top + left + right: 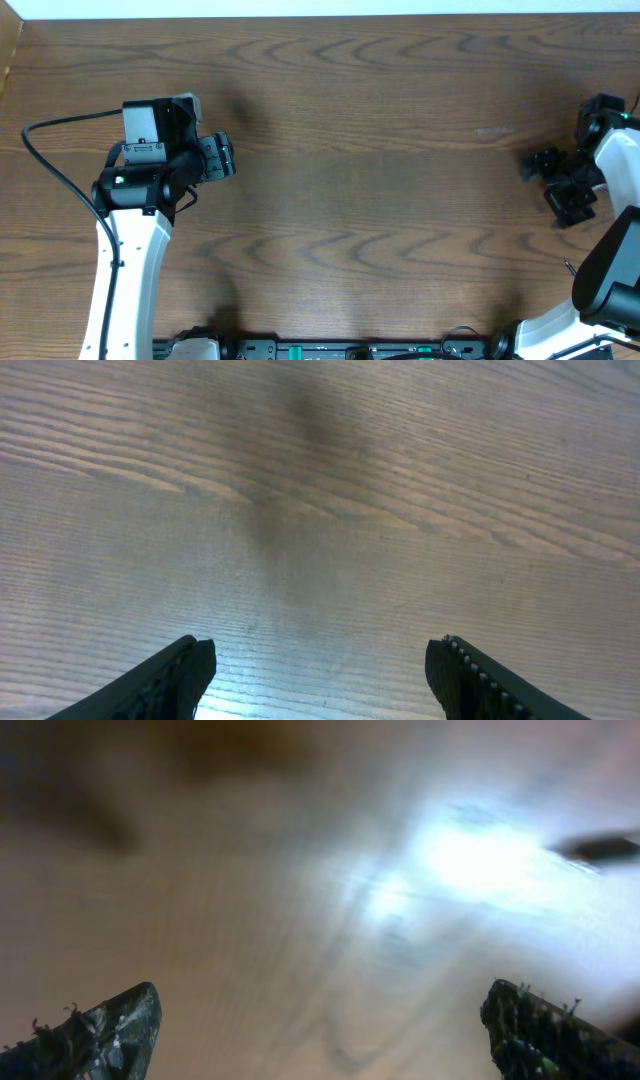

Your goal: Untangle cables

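only the end of a thin cord is showing on the counter, near the right tool. the overhead view is giving otherwise bare wood grain between the two arms, and no coiled bundle is lying on it. the long black lead in sight, looping out beyond the left tool on the side away from the right tool, is the thick arm cable, not part of the job.

the left tool is hanging over plain wood with its jaws standing wide apart and nothing between them; its own camera is showing both fingertips with only grain beneath. the right tool is sitting well apart from the left tool, out by the opposite edge of the counter. its wrist view is heavily blurred, but its two fingers are reading as spread with nothing gripped. a dark streak is showing high in that view, too smeared to name.

as for progress, nothing is being held, pulled or separated. with only the end of a cord in sight, i am not able to judge whether the untangling is finished or not yet begun.
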`<action>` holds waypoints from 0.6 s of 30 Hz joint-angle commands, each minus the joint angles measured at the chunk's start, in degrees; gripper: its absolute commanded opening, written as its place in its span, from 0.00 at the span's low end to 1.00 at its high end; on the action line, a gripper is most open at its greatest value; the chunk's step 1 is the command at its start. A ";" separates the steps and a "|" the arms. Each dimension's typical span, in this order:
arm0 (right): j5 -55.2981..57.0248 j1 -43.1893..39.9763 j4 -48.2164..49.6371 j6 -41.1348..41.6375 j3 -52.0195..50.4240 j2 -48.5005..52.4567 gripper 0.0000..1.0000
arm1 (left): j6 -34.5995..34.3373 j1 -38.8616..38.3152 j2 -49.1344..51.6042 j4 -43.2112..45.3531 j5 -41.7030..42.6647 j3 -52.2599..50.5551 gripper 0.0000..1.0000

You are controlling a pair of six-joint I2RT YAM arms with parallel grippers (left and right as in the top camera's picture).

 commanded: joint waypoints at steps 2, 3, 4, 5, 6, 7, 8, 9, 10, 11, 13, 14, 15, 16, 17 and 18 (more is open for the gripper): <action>10.29 0.42 -4.68 9.90 -0.26 0.09 0.99 | 0.55 -0.02 0.15 0.02 0.50 0.04 0.73; 10.99 0.44 -5.75 10.16 -0.37 0.04 0.99 | 0.59 -0.02 0.15 0.02 0.50 0.04 0.73; 11.45 0.42 -6.71 10.16 -0.57 0.02 0.99 | 0.74 -0.02 0.15 0.02 0.50 0.04 0.73; 11.76 0.39 -7.61 10.19 -0.92 -0.20 0.99 | 1.05 -0.02 0.15 0.02 0.50 0.04 0.73; 12.07 0.35 -8.15 10.58 -1.27 -0.50 0.99 | 1.42 -0.02 0.17 0.04 0.48 0.04 0.73; 12.09 0.31 -8.35 11.08 -1.86 -1.03 0.99 | 1.90 -0.02 0.17 0.04 0.48 0.04 0.73; 12.07 0.31 -8.20 11.13 -2.58 -1.79 0.93 | 2.27 -0.02 0.17 0.04 0.48 0.04 0.73; 12.00 0.33 -7.85 11.30 -3.58 -2.91 0.86 | 2.29 -0.02 0.17 0.04 0.48 0.04 0.73; 11.72 0.33 -7.50 11.61 -4.59 -4.04 0.73 | 2.29 -0.02 0.17 0.04 0.48 0.04 0.73; 11.34 0.33 -6.73 12.04 -6.01 -5.68 0.62 | 2.32 -0.02 0.17 0.07 0.48 0.04 0.73; 10.86 0.31 -4.61 12.09 -9.14 -9.38 0.47 | 2.34 -0.02 0.17 0.15 0.48 0.04 0.73; 10.80 0.31 -3.63 12.07 -10.67 -11.30 0.47 | 2.58 -0.02 0.17 0.20 0.48 0.04 0.73; 10.80 0.31 -2.80 12.07 -12.26 -13.38 0.48 | 2.71 -0.02 0.17 0.26 0.48 0.04 0.73; 10.80 0.31 -2.03 12.07 -13.86 -15.67 0.49 | 2.71 -0.02 0.17 0.31 0.50 0.04 0.74; 10.80 0.31 -1.57 12.04 -15.08 -17.51 0.48 | 2.71 -0.02 0.17 0.28 0.50 0.04 0.73; 10.78 0.31 -1.40 12.02 -16.57 -20.00 0.40 | 2.71 -0.02 0.17 0.28 0.48 0.04 0.73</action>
